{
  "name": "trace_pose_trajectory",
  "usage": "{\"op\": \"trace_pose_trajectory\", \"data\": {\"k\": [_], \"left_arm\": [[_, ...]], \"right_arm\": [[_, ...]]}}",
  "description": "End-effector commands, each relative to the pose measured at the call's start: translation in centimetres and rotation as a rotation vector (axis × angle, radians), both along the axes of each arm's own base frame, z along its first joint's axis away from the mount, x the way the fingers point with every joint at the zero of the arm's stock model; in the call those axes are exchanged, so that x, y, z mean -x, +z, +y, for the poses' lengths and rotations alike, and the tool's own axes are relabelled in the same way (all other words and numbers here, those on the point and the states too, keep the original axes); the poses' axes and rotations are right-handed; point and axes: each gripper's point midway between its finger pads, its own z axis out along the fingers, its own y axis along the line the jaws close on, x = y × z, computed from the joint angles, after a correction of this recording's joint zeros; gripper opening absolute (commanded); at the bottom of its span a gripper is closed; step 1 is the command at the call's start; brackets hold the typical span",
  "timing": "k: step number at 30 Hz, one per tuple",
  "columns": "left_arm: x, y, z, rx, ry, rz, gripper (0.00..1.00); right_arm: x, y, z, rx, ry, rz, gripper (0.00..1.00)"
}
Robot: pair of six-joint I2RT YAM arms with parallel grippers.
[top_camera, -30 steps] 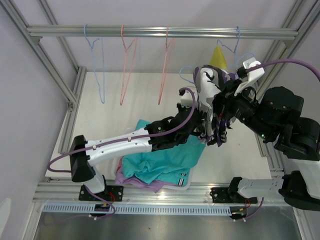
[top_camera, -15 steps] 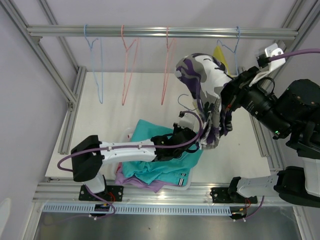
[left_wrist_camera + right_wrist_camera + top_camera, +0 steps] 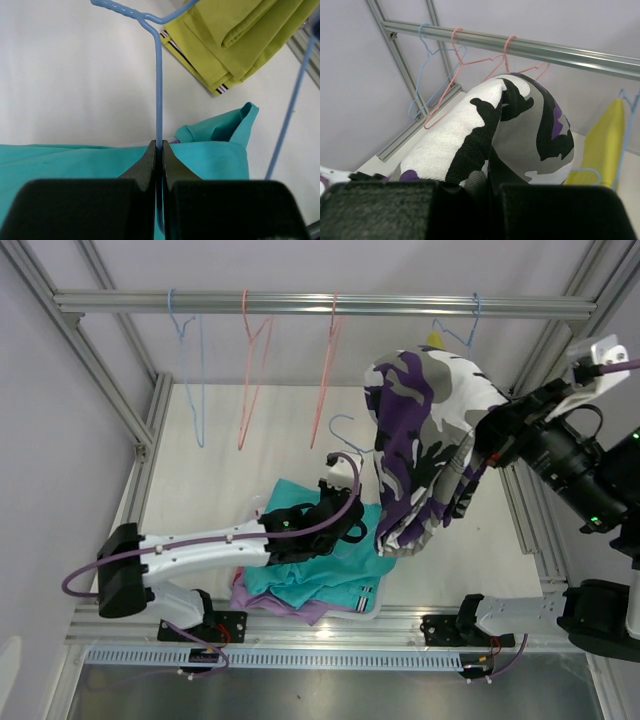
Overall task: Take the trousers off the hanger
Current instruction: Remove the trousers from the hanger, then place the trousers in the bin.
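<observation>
Trousers check: the camo trousers (image 3: 420,430) are off the table and up in the air, pinched in the right gripper (image 3: 489,186), which is clamped shut on a fold of the cloth. From the right wrist cam the fabric humps up and over just past the fingers. From above, their long axis runs from up near the rail (image 3: 300,305) down toward the near edge, and the loose lower end dangles just over the right side of the pile.

The left gripper (image 3: 159,150) is squeezed tight on a thin shoulder arm of a blue hanger (image 3: 159,75), bare wire with nothing on it. That arm points away from the fingers, with the twisted neck and the other arm forking off at the far end.

The pile sits on the white table (image 3: 220,470) near the front edge, with teal trousers (image 3: 320,570) on top and lilac ones (image 3: 300,612) poking out underneath. The mustard trousers (image 3: 235,45) are folded with the striped cuffs showing; in the top view they hang at the right end of the rail.

Two pink hangers (image 3: 255,370) and another blue one (image 3: 195,380) hang bare further left. An aluminium frame surrounds the table and the walls are pale and plain.
</observation>
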Motion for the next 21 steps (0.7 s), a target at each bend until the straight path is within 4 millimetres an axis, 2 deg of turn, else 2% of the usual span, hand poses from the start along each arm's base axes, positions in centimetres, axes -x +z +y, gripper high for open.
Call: {"op": "trace_pose_trajectory", "data": {"k": [1,10,14,21], "left_arm": [[0.7,3.7,1.2,0.051,-0.003,-0.014,0.00],[1.7,5.2,4.6,-0.002,0.010,-0.009,0.01],[2.4,6.6,6.3,0.033,0.006,-0.016,0.01],[4.7,11.2,8.8,0.159,-0.088,-0.049,0.01]], "right_arm": [[1.7,5.5,-5.3,-0.206,-0.055,-0.118,0.00],[2.8,5.1,-9.1,-0.218,-0.107,-0.143,0.00],[2.7,3.7,-9.2,-0.190,-0.115,-0.120,0.00],[2.2,-0.1,-8.0,-0.136,-0.104,-0.078,0.00]]}}
